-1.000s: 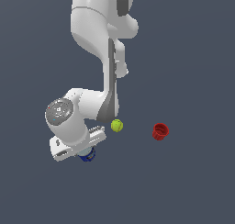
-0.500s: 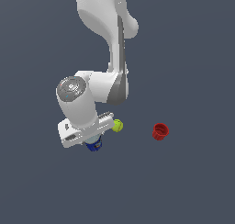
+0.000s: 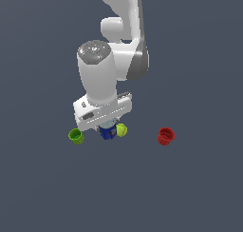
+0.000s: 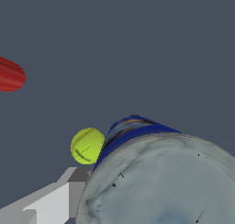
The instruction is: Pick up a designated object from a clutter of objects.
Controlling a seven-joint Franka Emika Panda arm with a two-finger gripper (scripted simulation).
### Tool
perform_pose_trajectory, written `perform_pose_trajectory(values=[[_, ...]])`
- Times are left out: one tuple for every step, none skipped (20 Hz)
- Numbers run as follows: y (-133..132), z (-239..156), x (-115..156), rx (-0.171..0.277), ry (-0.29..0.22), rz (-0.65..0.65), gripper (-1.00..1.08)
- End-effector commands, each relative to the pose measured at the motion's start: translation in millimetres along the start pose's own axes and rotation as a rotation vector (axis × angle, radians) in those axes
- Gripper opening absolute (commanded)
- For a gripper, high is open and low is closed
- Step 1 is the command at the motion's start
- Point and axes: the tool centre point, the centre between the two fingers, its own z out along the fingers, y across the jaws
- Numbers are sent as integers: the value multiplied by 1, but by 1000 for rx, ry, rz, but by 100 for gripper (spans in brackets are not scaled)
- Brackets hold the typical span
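Directly above the blue can (image 3: 107, 131), the claw (image 3: 107, 128) points straight down, holding the can.

I'm looking at a simulated test space, flat featureless dark grey ground (image 3: 199, 193) filling every corner, smooth rendered white arm (image 3: 118, 41) at upper centre, no room.

Can (image 4: 137, 131): wall showing glossy blue with printed label streaks; lid (image 4: 165, 182) looking like dull grey metal, scuffed and mottled. Ball (image 4: 87, 146): matt yellow-green, seamed, felt-like. Red cup (image 3: 165, 136) and green cup (image 3: 76, 136): appearing as smooth matt plastic. Arm (image 3: 102, 76): showing smooth white satin shell, grey insert. Floor (image 3: 199, 188): reading flat matt slate.
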Motion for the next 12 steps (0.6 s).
perform_pose_trajectory(values=[[-18, -19, -5, -3, 3, 0, -100], [-25, -26, -7, -3, 3, 0, -100], [-32, -33, -9, -4, 3, 0, -100], [-39, -41, -12, -4, 3, 0, -100], [-47, -48, -14, -4, 3, 0, -100], [-54, -55, -16, -4, 3, 0, -100], [-62, -62, -18, -5, 3, 0, -100], [-69, -70, -21, -5, 3, 0, -100], [-77, -77, -23, -5, 3, 0, -100], [-85, -85, -25, -5, 3, 0, -100], [-93, -93, -28, -6, 3, 0, -100], [-101, -101, -30, -6, 3, 0, -100]])
